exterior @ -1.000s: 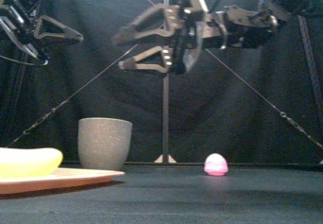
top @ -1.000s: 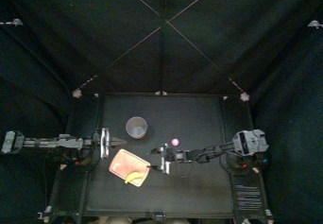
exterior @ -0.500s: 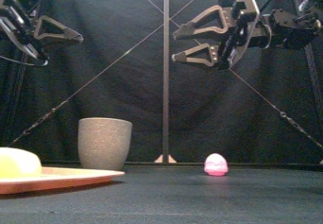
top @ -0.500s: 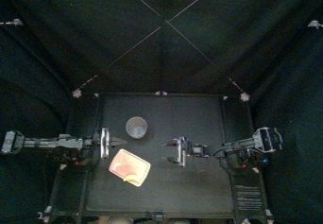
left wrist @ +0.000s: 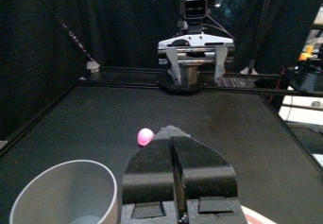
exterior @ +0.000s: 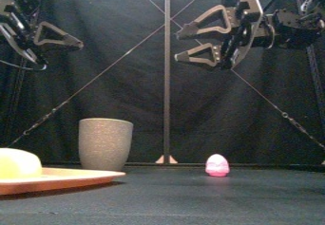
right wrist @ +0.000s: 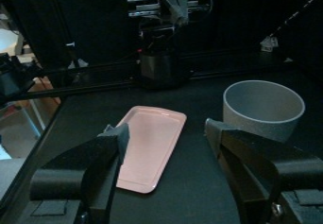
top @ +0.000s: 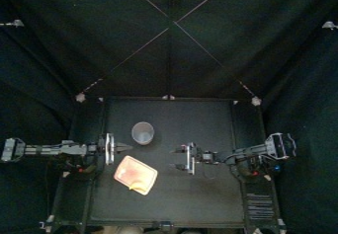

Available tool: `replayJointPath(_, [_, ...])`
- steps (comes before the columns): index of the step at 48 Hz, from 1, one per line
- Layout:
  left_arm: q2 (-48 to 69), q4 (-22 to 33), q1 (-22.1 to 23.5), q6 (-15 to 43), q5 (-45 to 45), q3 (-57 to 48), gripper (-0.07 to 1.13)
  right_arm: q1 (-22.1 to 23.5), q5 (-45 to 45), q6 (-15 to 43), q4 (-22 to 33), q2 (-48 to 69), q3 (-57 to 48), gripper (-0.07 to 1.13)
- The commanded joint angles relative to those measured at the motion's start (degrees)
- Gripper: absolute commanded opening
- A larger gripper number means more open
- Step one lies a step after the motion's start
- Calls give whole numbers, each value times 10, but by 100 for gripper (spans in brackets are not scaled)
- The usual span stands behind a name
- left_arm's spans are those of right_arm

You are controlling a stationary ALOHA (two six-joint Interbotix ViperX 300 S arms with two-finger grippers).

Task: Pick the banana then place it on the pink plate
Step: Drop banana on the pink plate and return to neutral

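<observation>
You only get part of the banana point(exterior: 15, 162). In the front view its yellow end lies on the pink plate point(exterior: 76, 178), and the picture's edge cuts off the rest of both. From above, the banana is just a yellowish patch at the plate's front edge, too small to read its shape. In the right wrist view you cannot make it out on the plate at all.

The right gripper point(exterior: 181, 45) hangs high over the desk point(exterior: 178, 200), to the right of the plate. Its jaws are spread wide with nothing between them. The left gripper point(left wrist: 177, 145) is raised on the plate's left side. The left wrist view shows its jaws pressed together, holding nothing.

The tall grey cup point(exterior: 105, 142) stands behind the plate, near it but not touching. A small pink toy point(exterior: 218, 165) sits on the desk to the right of the plate, well apart from it. In the top view you can't pick the toy out beside the right arm.
</observation>
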State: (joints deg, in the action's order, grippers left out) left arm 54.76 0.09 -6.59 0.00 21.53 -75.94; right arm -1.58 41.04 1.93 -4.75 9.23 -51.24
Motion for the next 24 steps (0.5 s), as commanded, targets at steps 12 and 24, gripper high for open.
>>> replayJointPath(12, [-3,0,-3,-2,7,5,3,2,5,2,0,11,9,97])
replayJointPath(24, [-4,2,0,-2,29,5,4,4,4,2,-7,7,15,97])
